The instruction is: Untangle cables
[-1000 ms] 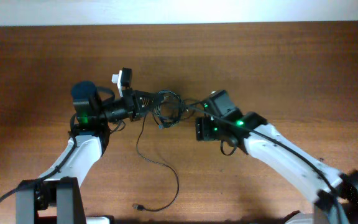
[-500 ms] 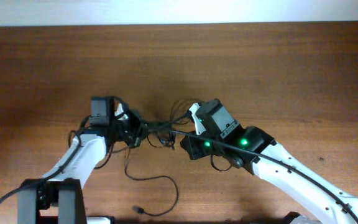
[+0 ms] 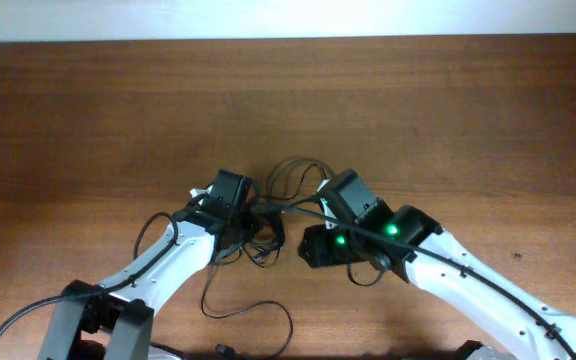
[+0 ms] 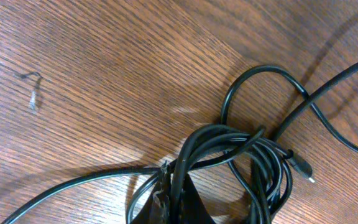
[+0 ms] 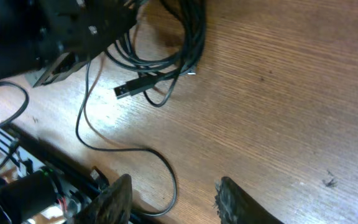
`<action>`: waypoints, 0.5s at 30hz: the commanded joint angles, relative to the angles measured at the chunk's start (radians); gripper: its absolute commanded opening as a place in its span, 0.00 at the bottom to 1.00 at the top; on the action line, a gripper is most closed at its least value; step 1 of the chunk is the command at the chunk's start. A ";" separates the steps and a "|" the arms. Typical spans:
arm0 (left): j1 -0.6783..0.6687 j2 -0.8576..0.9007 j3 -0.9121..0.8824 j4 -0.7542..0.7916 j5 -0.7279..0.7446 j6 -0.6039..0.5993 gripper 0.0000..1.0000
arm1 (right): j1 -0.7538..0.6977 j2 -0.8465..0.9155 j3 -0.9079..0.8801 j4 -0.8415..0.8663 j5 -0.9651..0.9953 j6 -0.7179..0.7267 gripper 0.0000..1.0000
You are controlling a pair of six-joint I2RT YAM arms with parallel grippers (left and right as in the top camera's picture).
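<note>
Left gripper (image 4: pixel 171 200) is clamped on the cables (image 4: pixel 229 140), its fingers pinching the bundle where the strands cross. Just past the fingertips the knot is a stack of several coils lying on the table (image 4: pixel 104 74). One open loop (image 4: pixel 263 67) sticks out beyond it, and a small plug (image 4: pixel 302 169) lies just beside the coils on the right. One strand runs off left along the wood, and another goes to the upper right. Right gripper (image 5: pixel 174 190) has its fingers apart with nothing between them. It is near the knot but not on it. In its wrist view a thin tail (image 5: pixel 120 149) curves across the table close in. The coils and a plug end (image 5: pixel 132 88) lie further ahead; I cannot tell whether that is the same plug. My read: left anchors, right picks. Right should go for a plug end or the open loop, not the coil stack, and take one strand only. Feed the plug back through the loop rather than pulling outward, since a straight pull likely tightens the knot. Keep left's grip steady and the motion slow. Risks are pinching two strands at once and dragging the whole bundle out of left's fingers.
</note>
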 commanded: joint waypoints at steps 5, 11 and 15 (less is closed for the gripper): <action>0.006 -0.022 -0.006 0.256 0.507 0.657 0.00 | -0.034 0.069 -0.180 0.321 0.012 0.026 0.29; 0.032 -0.209 -0.006 0.260 0.657 0.690 0.00 | -0.182 0.069 -0.180 0.357 -0.034 0.035 0.49; 0.037 -0.219 -0.006 0.301 0.943 0.647 0.00 | -0.183 0.069 -0.180 0.444 0.032 0.119 0.32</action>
